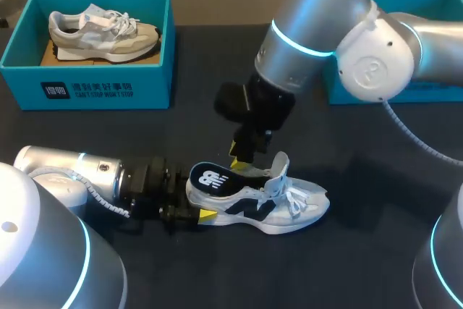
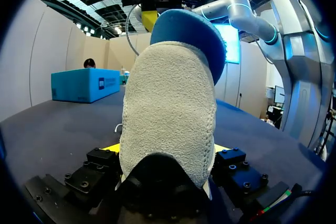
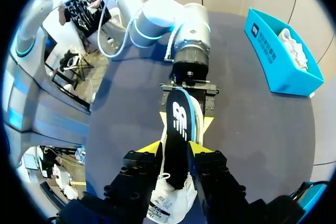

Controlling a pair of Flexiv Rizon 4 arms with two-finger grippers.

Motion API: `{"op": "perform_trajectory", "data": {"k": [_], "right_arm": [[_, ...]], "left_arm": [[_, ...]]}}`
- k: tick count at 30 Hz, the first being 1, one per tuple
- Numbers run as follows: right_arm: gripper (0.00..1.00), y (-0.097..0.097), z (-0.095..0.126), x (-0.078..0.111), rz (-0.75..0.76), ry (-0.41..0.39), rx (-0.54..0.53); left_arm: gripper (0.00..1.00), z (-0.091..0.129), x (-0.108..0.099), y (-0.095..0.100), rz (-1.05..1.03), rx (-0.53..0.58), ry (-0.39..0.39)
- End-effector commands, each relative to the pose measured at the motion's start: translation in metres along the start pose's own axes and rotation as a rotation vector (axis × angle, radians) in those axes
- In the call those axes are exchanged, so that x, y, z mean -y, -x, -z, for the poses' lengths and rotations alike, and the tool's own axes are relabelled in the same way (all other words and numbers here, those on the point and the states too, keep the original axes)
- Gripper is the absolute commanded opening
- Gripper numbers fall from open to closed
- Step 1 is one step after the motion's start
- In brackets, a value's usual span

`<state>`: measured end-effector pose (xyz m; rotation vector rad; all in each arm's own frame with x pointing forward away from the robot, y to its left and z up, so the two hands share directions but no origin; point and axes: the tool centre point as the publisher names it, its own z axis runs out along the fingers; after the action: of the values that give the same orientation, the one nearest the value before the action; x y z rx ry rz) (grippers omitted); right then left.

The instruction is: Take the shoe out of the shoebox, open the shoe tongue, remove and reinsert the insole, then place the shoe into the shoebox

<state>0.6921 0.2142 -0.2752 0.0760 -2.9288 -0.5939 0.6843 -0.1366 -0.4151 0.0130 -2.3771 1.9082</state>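
Observation:
A white and grey shoe (image 1: 289,204) lies on its sole in the middle of the dark table, toe to the right. My left gripper (image 1: 194,197) comes in low from the left and is shut on the heel (image 2: 168,114), one yellow tip on each side. The black insole (image 1: 215,179) with a white logo and a blue underside sticks up and back out of the shoe's mouth. My right gripper (image 1: 242,157) hangs over the mouth, fingers apart, with the insole (image 3: 181,119) running between the tips (image 3: 176,150). The tongue (image 1: 278,168) stands folded up.
The blue shoebox (image 1: 87,88) stands at the back left with a second pale shoe (image 1: 101,30) inside it. Another blue box (image 1: 427,93) sits at the back right, partly behind my right arm.

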Motion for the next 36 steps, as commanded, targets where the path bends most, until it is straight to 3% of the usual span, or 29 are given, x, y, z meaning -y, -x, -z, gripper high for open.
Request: {"op": "perform_trajectory", "data": {"k": [1,17,36], "right_arm": [[0.33,0.002,0.003,0.001,-0.002,0.0,-0.015],[0.33,0.023,0.0,-0.007,0.008,-0.009,-0.113],[0.38,0.026,-0.009,-0.006,0.015,0.001,-0.154]], "left_arm": [[0.0,0.0,0.001,0.0,0.001,0.004,0.002],[0.0,0.0,0.001,0.0,0.001,0.004,0.002],[0.0,0.0,0.001,0.0,0.001,0.004,0.002]]}}
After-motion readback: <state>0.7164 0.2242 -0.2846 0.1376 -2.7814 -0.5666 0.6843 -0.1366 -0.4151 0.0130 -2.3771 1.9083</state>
